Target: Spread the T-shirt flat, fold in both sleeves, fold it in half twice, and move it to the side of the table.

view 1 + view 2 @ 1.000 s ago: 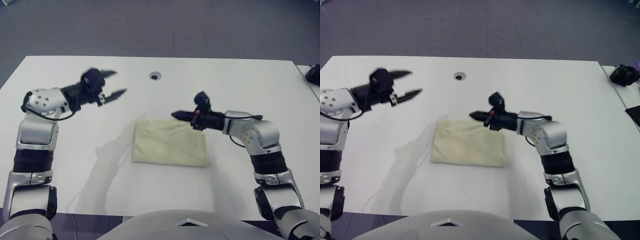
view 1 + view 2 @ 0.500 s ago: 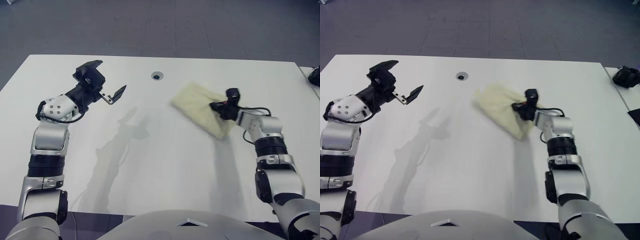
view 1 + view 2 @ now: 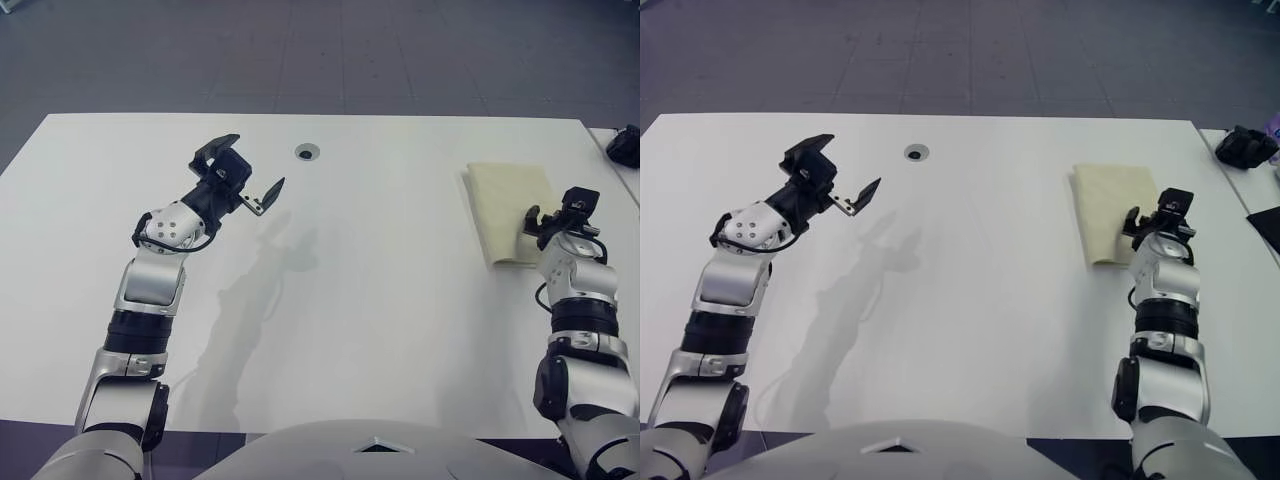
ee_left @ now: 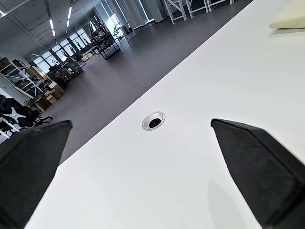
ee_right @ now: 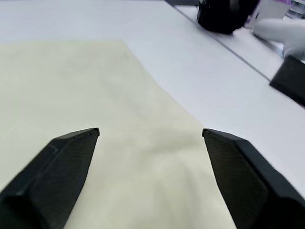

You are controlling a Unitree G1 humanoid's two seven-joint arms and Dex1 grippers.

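The pale yellow T-shirt (image 3: pixel 508 208) lies folded into a small rectangle near the right edge of the white table (image 3: pixel 380 300). My right gripper (image 3: pixel 556 209) stands open at the shirt's near right corner, and the right wrist view has its fingers (image 5: pixel 66 157) spread just above the cloth (image 5: pixel 105 90), holding nothing. My left gripper (image 3: pixel 243 170) hangs open above the table's far left part, well away from the shirt. A corner of the shirt (image 4: pixel 289 18) appears far off in the left wrist view.
A round cable hole (image 3: pixel 307 151) sits in the table's far middle. A black object (image 3: pixel 626 146) rests on the neighbouring table past the right edge. The table's right edge runs just beyond the shirt.
My right gripper carried the folded T-shirt from the table's middle to the right side and opened, letting it go. My left arm swung inward toward the centre, staying open.
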